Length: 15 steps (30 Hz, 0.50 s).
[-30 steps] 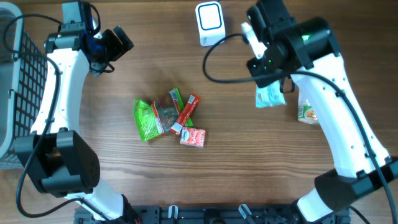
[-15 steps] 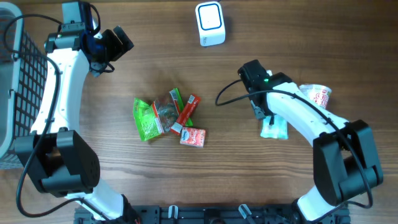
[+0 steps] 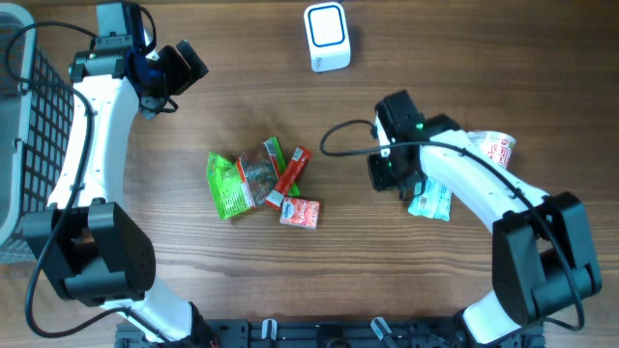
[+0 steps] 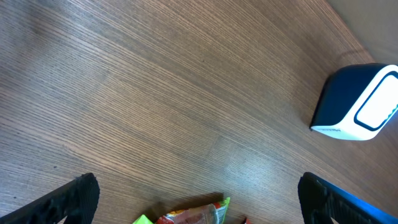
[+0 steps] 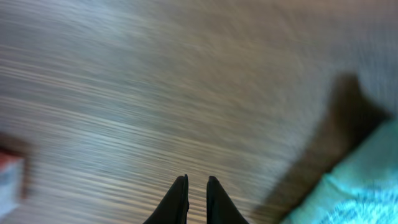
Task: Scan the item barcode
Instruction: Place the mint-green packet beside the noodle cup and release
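Observation:
A teal packet [image 3: 431, 202] lies flat on the wooden table, just right of my right gripper [image 3: 381, 174]. In the right wrist view that gripper [image 5: 196, 186] is shut and empty over bare wood, with the teal packet [image 5: 348, 186] at the lower right. The white and blue scanner [image 3: 326, 37] stands at the back centre and shows in the left wrist view [image 4: 357, 102]. My left gripper [image 3: 189, 63] hovers at the back left, open wide, its fingers [image 4: 74, 199] at the frame's edges and nothing between them.
A pile of snack packets lies mid-table: a green one [image 3: 230, 184], a red stick [image 3: 288, 177] and a pink-red one [image 3: 300, 213]. A white cup [image 3: 493, 150] lies on its side behind the right arm. A wire basket [image 3: 29, 126] stands at the left edge.
The right arm came down from near the scanner, let go of the teal packet on the table, shut its jaws again and shifted slightly left. The left arm has not moved.

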{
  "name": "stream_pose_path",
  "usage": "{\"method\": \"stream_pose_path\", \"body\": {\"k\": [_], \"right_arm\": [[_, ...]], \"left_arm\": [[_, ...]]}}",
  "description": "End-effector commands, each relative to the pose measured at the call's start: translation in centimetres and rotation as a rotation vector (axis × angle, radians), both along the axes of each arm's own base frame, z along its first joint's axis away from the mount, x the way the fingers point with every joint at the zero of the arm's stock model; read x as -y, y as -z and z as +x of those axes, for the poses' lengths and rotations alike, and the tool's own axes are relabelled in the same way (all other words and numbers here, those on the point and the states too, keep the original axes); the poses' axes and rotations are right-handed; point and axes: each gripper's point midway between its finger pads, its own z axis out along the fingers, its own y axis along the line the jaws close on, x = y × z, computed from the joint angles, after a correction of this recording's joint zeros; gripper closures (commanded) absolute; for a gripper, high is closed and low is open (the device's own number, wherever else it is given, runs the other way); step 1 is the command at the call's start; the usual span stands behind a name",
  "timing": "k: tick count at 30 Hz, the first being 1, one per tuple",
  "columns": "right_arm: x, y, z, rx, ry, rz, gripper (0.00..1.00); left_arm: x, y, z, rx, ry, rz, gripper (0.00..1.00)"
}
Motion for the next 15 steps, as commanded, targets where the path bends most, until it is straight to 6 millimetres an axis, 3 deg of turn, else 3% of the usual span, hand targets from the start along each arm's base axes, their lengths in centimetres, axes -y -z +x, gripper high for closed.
{"method": "stream_pose_path", "body": {"k": [1, 4, 9, 10, 12, 13, 15], "right_arm": [[4.1, 1.3, -0.5, 0.036, 0.112, -0.206, 0.87], [7.4, 1.5, -0.9, 0.071, 0.149, -0.377, 0.79], [12.9, 1.0, -1.9, 0.01, 0.25, -0.503, 0.78], [12.5, 1.1, -1.8, -0.01, 0.263, -0.444, 0.78], [9.6, 0.7, -0.6, -0.03, 0.099, -0.278, 0.76], [7.5, -0.2, 0.0, -0.027, 0.039, -0.176, 0.72], [1.4, -3.2, 1.2, 0.005, -0.092, 0.118, 0.66]], "left_arm": [[-0.1, -0.1, 0.1, 0.003, -0.003, -0.005, 0.0], [-0.1, -0.1, 0.1, 0.003, -0.003, -0.005, 0.0], [-0.1, -0.1, 0.1, 0.003, -0.003, -0.005, 0.0], [-0.1, -0.1, 0.1, 0.003, -0.003, -0.005, 0.0], [-0.1, -0.1, 0.1, 0.003, -0.003, -0.005, 0.0], [-0.1, -0.1, 0.1, 0.003, -0.003, -0.005, 0.0], [-0.1, -0.1, 0.1, 0.003, -0.003, -0.005, 0.0]]}}
